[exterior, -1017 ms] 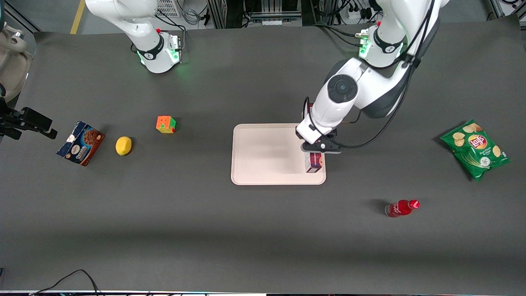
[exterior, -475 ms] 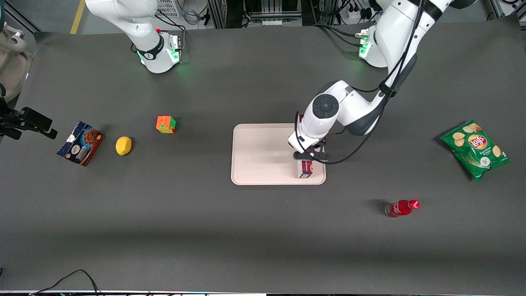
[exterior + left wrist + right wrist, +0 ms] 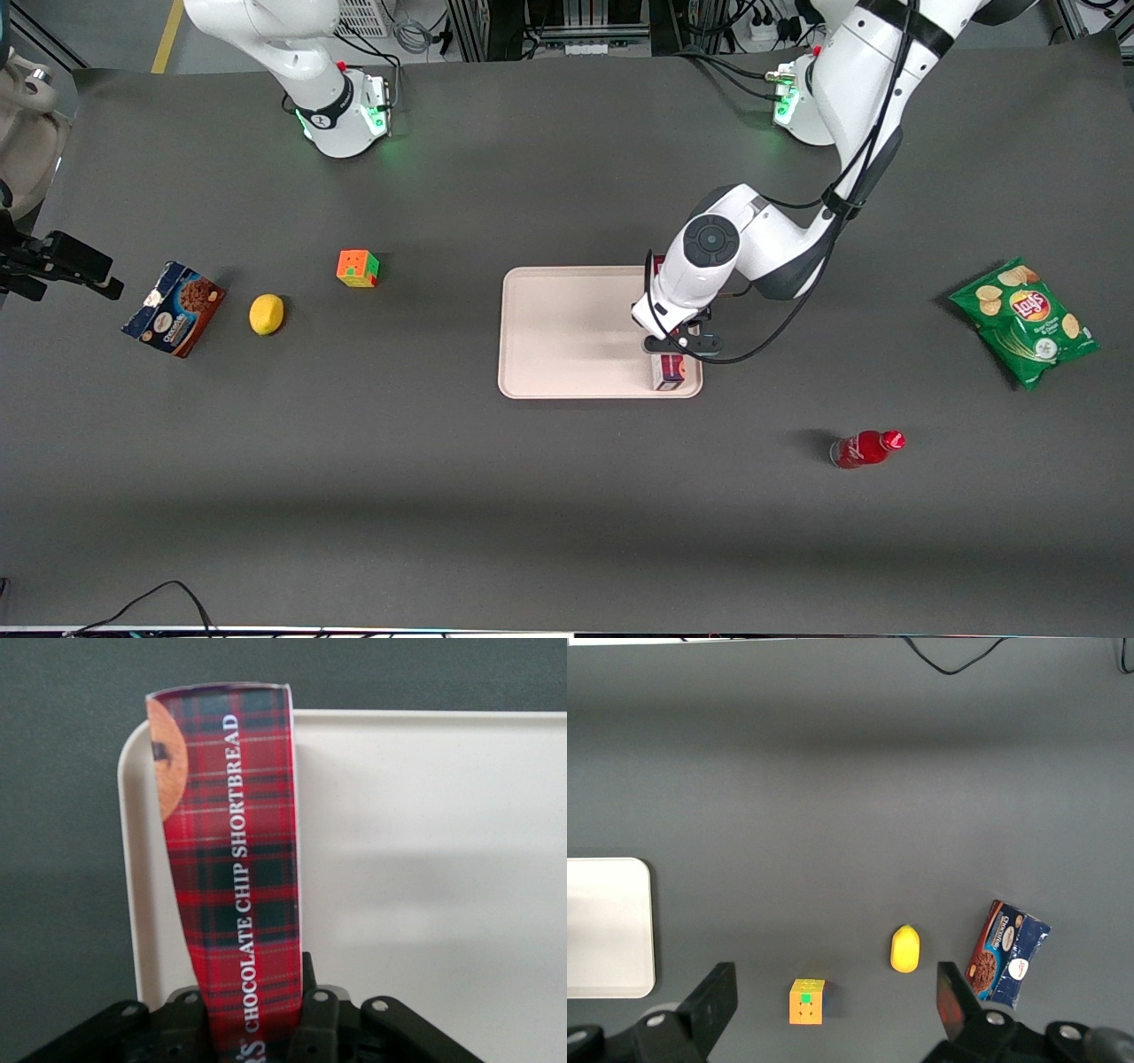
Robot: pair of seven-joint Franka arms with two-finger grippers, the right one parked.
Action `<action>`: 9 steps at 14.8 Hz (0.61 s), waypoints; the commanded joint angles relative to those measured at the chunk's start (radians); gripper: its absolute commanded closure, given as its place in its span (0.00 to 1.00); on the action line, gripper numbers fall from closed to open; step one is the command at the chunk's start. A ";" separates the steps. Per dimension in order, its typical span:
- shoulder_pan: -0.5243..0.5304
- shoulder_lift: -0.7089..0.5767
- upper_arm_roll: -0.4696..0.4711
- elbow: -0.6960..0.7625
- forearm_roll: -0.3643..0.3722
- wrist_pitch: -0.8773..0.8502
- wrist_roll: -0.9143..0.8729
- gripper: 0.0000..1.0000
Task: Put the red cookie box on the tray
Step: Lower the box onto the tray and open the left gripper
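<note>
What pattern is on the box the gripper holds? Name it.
Red tartan on the red cookie box, held by the gripper; clearest in the left wrist view.

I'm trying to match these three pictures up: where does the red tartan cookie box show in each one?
Front view: the red cookie box lies over the tray, along the edge toward the working arm's end, mostly hidden under the gripper.
Left wrist view: the box is clamped in the gripper, by the tray's rim.
Right wrist view: not in it.
Shared landmark: the tray.

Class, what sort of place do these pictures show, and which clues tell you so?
Probably a robotics lab: the gripper of a table-mounted arm holds the red cookie box over the tray on a dark-covered table, with cables and equipment racks at the table's edge.
</note>
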 commanded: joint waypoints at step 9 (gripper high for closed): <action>0.013 -0.085 0.031 0.009 0.001 -0.002 -0.007 0.00</action>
